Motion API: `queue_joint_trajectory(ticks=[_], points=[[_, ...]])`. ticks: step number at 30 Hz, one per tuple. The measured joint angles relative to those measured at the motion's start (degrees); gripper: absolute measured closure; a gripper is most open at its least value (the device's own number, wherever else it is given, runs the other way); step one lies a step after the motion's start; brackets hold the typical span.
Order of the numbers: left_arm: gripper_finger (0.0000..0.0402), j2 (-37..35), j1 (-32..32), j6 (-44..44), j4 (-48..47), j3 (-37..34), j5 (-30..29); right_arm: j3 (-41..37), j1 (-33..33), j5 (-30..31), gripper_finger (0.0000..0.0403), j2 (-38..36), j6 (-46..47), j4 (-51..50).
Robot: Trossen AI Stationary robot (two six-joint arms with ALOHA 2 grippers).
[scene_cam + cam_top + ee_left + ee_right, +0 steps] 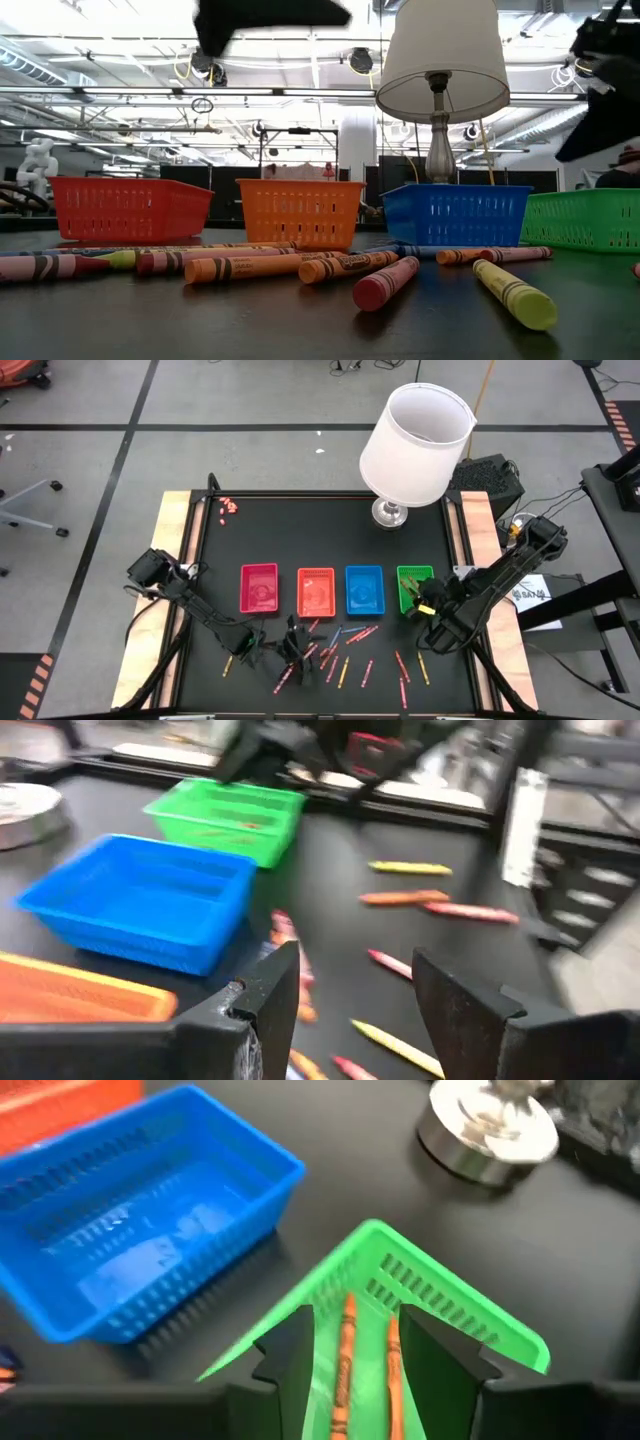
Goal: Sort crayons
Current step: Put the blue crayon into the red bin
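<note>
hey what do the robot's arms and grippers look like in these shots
Both arms are dark, slim and jointed, with black cables trailing along them toward the table's edges. The left gripper has two flat, blocky black fingers with squared tips. The right gripper has the same matte black fingers, and a small yellow marking shows near its wrist from above.

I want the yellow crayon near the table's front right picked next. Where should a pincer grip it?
Grip the yellow crayon at mid-length, coming straight down, fingers closing across its thin width. It lies flat and apart from the red crayon beside it, so both sides look free.
</note>
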Motion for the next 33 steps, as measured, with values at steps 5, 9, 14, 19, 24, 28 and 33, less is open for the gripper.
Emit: queue_joint_trajectory(ticks=[5,9,14,19,24,28,33], points=[[0.0206,-2.0,-5.5,-1.0,-16.7,7.8,-4.7,0.6,0.0,6.6,0.0275,0.0,-4.8,1.9],[0.0206,-2.1,-8.5,-4.4,-29.0,13.8,-7.9,0.7,0.0,12.8,0.0275,0.0,-9.9,4.4],[0.0206,-2.1,-9.3,-11.1,-37.6,15.6,-5.0,0.7,0.0,16.5,0.0275,0.0,-16.6,8.1],[0.0206,-0.6,-9.4,-25.8,-47.2,15.5,1.7,0.7,-0.1,19.2,0.0275,0.0,-21.6,11.9],[0.0206,2.3,-11.4,-31.8,-49.1,14.2,0.5,0.7,-0.1,22.7,0.0275,0.0,-24.7,16.0],[0.0206,3.6,-11.9,-35.4,-52.0,13.1,0.4,0.7,-0.1,22.7,0.0275,0.0,-28.8,20.1],[0.0206,3.7,-12.2,-42.8,-59.0,13.0,1.7,0.7,-0.1,22.6,0.0275,0.0,-34.0,24.0]])
